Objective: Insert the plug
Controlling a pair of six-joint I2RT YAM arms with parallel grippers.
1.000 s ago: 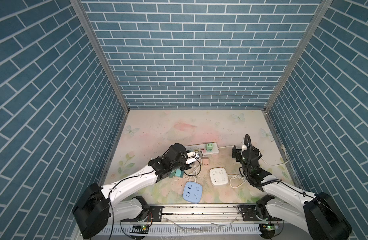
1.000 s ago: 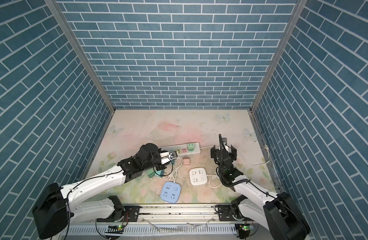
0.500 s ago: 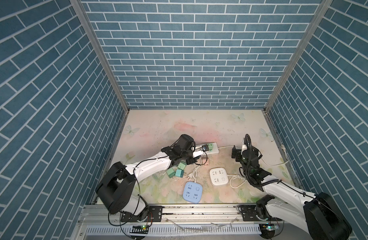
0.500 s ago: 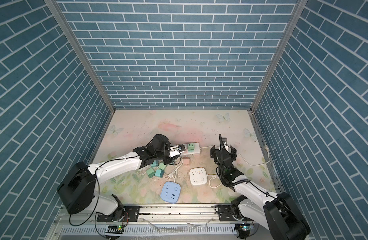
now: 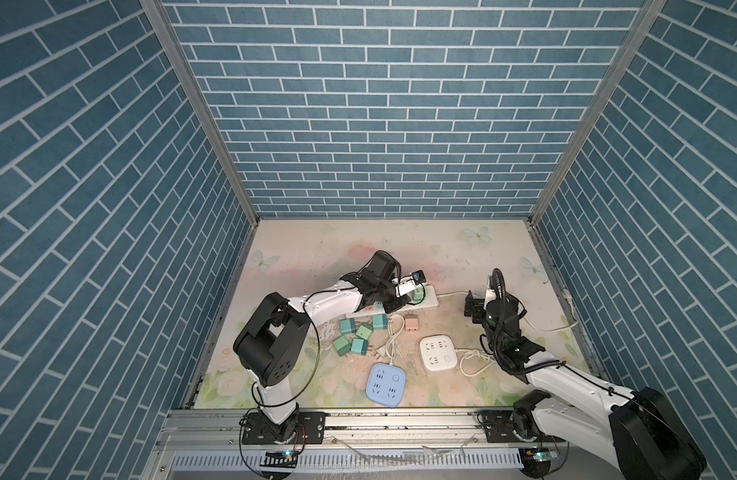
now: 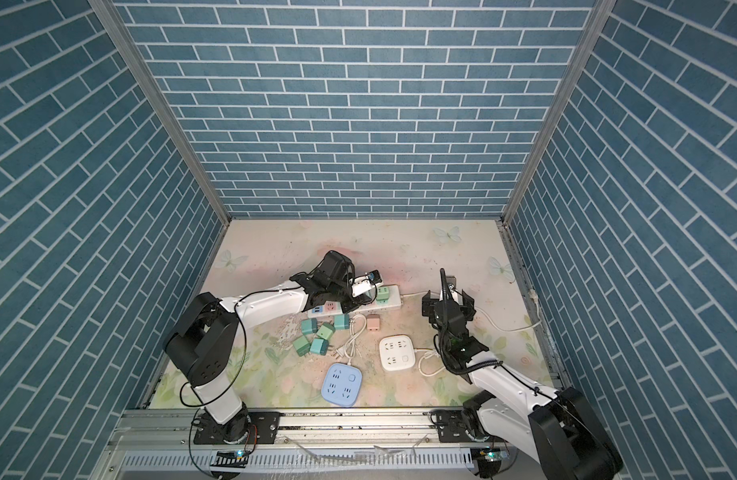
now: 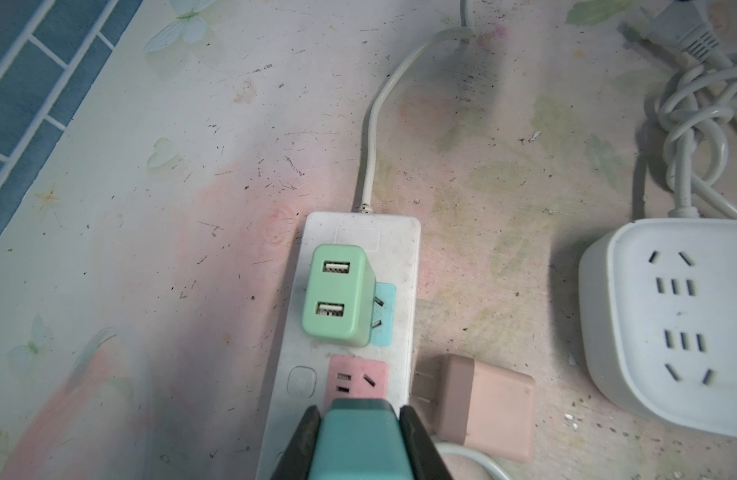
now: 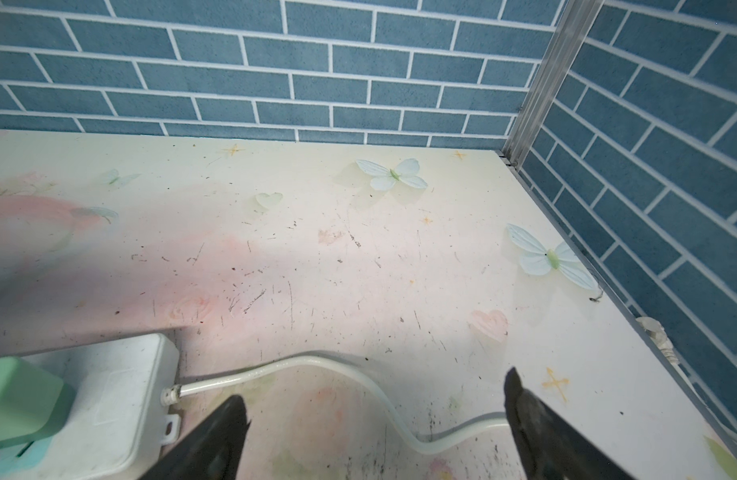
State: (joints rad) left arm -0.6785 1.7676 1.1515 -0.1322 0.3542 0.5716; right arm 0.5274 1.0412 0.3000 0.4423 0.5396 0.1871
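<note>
My left gripper (image 7: 358, 415) is shut on a teal plug (image 7: 358, 444), both black fingers pressed to its sides. It hovers over the long white power strip (image 7: 402, 257), just short of the strip's pink socket (image 7: 356, 380). A light green USB adapter (image 7: 337, 299) is plugged into the strip beside a blue socket. In both top views the left gripper (image 5: 391, 303) (image 6: 350, 305) sits over the strip (image 5: 427, 305) and hides the teal plug. My right gripper (image 8: 375, 399) (image 5: 489, 301) stands open and empty over the strip's cord (image 8: 317, 365).
A pink adapter (image 7: 483, 403) lies against the strip's side. Several loose teal plugs (image 5: 358, 334) and a coiled white cable (image 5: 391, 336) lie in front of the strip. A white square socket block (image 5: 438, 353) and a blue one (image 5: 386, 384) sit nearer the front rail.
My left arm has swung back and to the right with the teal plug, from above the loose plugs to over the power strip. The right arm has stayed still.
</note>
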